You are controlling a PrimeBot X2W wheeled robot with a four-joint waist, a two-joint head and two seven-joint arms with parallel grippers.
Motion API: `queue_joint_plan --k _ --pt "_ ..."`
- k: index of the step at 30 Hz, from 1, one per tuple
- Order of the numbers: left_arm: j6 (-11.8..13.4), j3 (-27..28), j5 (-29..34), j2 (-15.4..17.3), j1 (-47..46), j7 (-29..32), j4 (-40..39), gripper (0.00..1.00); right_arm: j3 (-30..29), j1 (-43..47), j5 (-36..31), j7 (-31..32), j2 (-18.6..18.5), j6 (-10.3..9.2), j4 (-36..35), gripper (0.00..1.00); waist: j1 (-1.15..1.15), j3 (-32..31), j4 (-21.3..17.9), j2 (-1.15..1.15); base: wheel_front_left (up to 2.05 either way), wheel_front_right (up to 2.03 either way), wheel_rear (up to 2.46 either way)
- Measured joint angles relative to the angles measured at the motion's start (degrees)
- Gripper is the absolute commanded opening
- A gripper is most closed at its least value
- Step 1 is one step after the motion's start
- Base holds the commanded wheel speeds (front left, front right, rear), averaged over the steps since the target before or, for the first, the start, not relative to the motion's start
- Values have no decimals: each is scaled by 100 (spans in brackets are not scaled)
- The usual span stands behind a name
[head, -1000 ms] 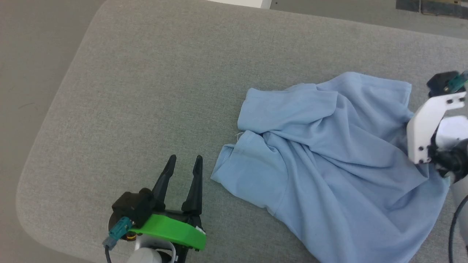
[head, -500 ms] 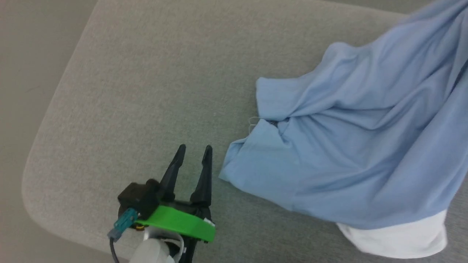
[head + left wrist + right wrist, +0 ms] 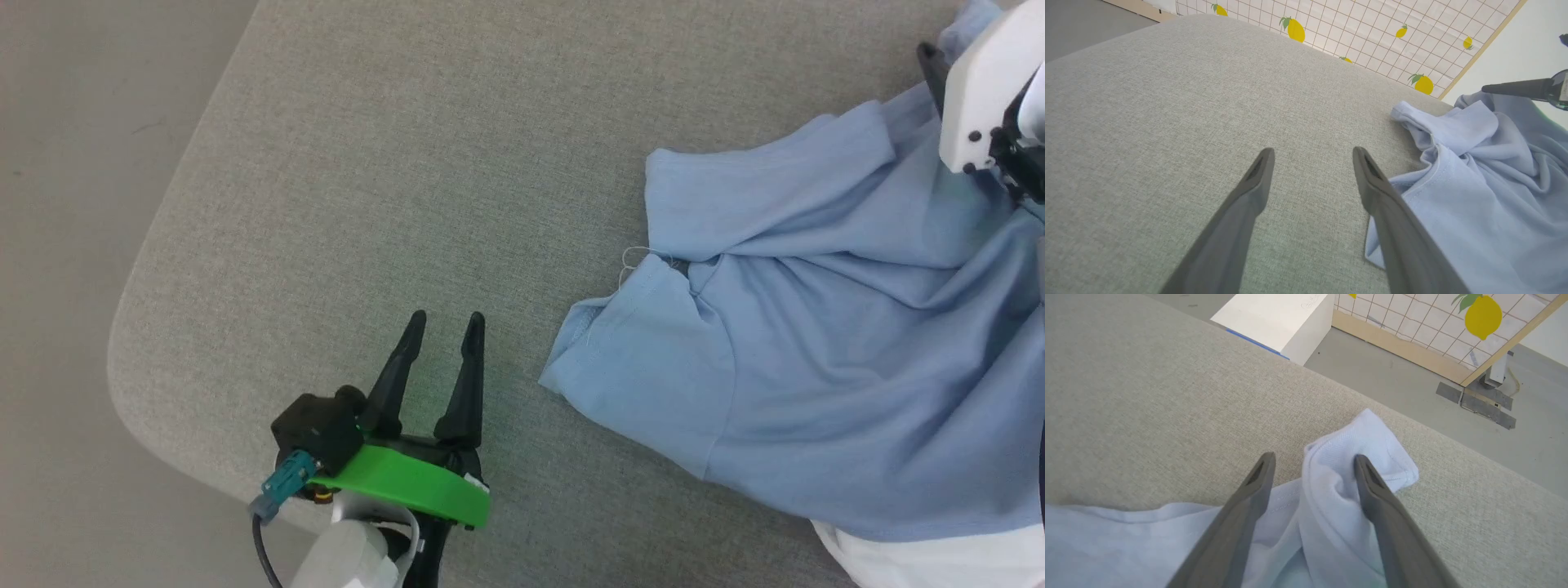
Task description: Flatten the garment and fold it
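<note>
The garment (image 3: 816, 343), a crumpled light blue shirt, lies on the right half of the grey padded table (image 3: 408, 163). A white inner panel (image 3: 939, 563) shows at its near edge. My left gripper (image 3: 445, 322) is open just left of the sleeve hem (image 3: 1412, 192), with bare table between its fingers. My right gripper (image 3: 1312, 457) is open at the garment's far right corner. A raised fold of the fabric (image 3: 1372, 433) stands loosely between its spread fingers. The right wrist's white bracket (image 3: 980, 98) shows at the upper right of the head view.
The table's rounded corner (image 3: 139, 359) is close to my left arm, with grey floor (image 3: 65, 245) beyond it. A white box (image 3: 1278, 318) and a lemon-patterned screen (image 3: 1331, 24) stand past the far edge.
Half a second ago the garment's right side was lifted high. It has dropped back to the table and the right jaws now stand apart. The head camera has shifted. The left gripper stays put.
</note>
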Motion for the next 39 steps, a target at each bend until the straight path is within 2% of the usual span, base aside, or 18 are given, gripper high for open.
queue_joint_plan --k 4,7,13,15,18,28,29,30,31,35,39 --pt "-1 75 43 0 5 0 49 100 377 -58 465 3 -71 0 -229 100 0 -114 -51 0 0 0 0" --pt "-1 107 79 0 16 0 54 100 558 -58 928 231 -99 0 -643 100 0 -266 -127 0 0 0 0" --pt "0 92 79 0 88 0 45 100 662 110 1610 1600 -111 -1 -1310 100 -1 -615 -314 0 0 0 0" --pt "1 81 76 0 151 0 41 100 775 324 1624 1967 -145 0 -1451 100 -1 -700 -338 0 0 0 0" --pt "5 44 53 -1 184 0 34 100 848 601 1540 2170 -175 -1 -1458 100 -1 -730 -298 0 0 0 0" --pt "18 -104 -20 -1 183 0 25 100 1104 1206 978 2024 -63 -1 -614 100 -1 -583 87 0 0 0 0" --pt "23 -107 -20 -1 183 0 26 100 1113 1213 955 1950 -55 -1 -581 45 -1 -571 113 0 0 0 0" --pt "24 -105 -21 -1 183 0 26 100 1120 1210 940 1844 -49 -1 -561 28 -1 -559 140 0 0 0 0" --pt "25 -99 -22 -1 184 0 27 100 1137 1199 940 1735 -48 -1 -559 0 -1 -554 157 0 0 0 0" --pt "42 -37 -22 -1 199 0 48 100 1159 957 965 1352 -12 0 -569 0 -1 -615 136 0 0 0 0" --pt "48 -44 -23 -1 242 0 41 100 1106 243 959 894 -23 0 -676 0 -1 -685 50 0 0 0 0"
